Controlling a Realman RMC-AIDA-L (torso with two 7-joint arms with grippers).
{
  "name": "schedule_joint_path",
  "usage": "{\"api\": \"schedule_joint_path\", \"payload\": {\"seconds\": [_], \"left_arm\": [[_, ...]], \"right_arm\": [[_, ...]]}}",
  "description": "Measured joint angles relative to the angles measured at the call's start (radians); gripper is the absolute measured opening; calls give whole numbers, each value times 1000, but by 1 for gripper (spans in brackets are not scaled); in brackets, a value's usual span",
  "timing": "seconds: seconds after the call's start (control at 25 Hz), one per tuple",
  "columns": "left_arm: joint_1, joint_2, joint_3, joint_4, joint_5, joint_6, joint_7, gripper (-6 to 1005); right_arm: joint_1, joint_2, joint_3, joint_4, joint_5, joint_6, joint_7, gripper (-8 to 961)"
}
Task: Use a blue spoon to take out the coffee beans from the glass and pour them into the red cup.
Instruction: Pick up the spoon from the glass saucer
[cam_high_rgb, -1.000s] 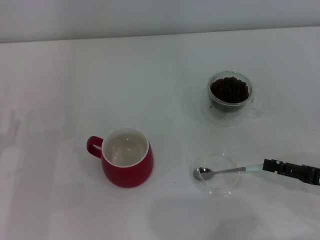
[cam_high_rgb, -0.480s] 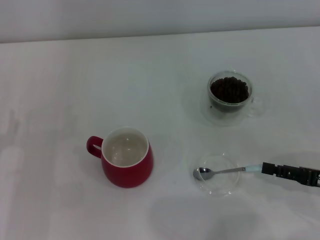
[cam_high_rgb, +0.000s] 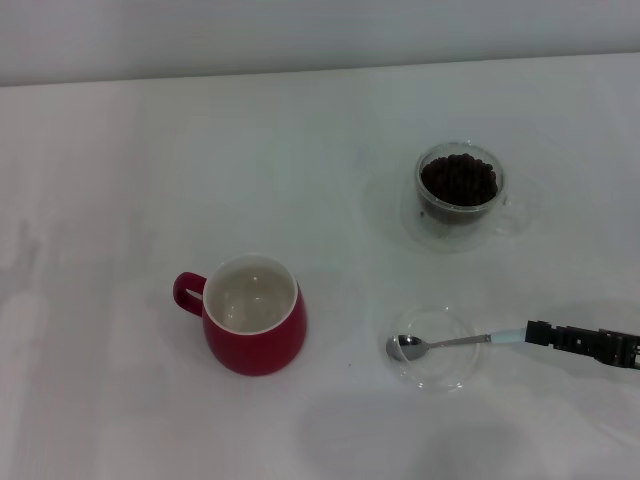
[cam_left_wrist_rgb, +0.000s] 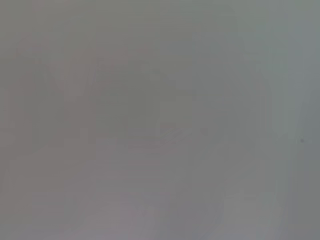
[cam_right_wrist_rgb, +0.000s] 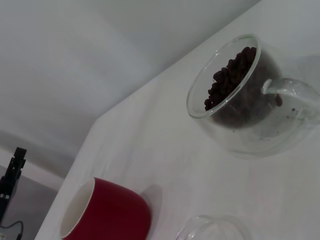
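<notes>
Reaching in from the right edge of the head view, the right claw (cam_high_rgb: 535, 333) meets the pale end of the blue spoon (cam_high_rgb: 447, 343); I cannot tell how far it is open or whether it grips. The spoon's silver bowl lies in a clear glass saucer (cam_high_rgb: 436, 375) on the white worktop (cam_high_rgb: 120, 180). Behind it stands the glass (cam_high_rgb: 459, 195) holding the coffee beans (cam_high_rgb: 458, 180). The red cup (cam_high_rgb: 253, 314) stands well apart, to the left. The left claw is not visible.
</notes>
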Motion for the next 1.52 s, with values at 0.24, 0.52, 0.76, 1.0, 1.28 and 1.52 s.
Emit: {"api": "schedule_joint_path", "payload": {"seconds": [0.24, 0.52, 0.76, 1.0, 1.28, 1.52], "left_arm": [[0, 0, 0, 0, 0, 0, 0, 894], [0, 0, -1, 0, 0, 4, 0, 894], [-1, 0, -2, 0, 0, 5, 0, 895], [-2, 1, -3, 0, 0, 5, 0, 894], [0, 2, -4, 0, 0, 7, 0, 893], [0, 2, -4, 0, 0, 7, 0, 894]], "right_arm": [[2, 1, -2, 3, -1, 0, 5, 463], [3, 2, -2, 6, -3, 0, 7, 413], [1, 2, -2, 7, -5, 0, 10, 405], [1, 2, -2, 7, -14, 1, 15, 406], [1, 3, -2, 8, -15, 2, 15, 366], [1, 3, -2, 8, -15, 1, 15, 211]]}}
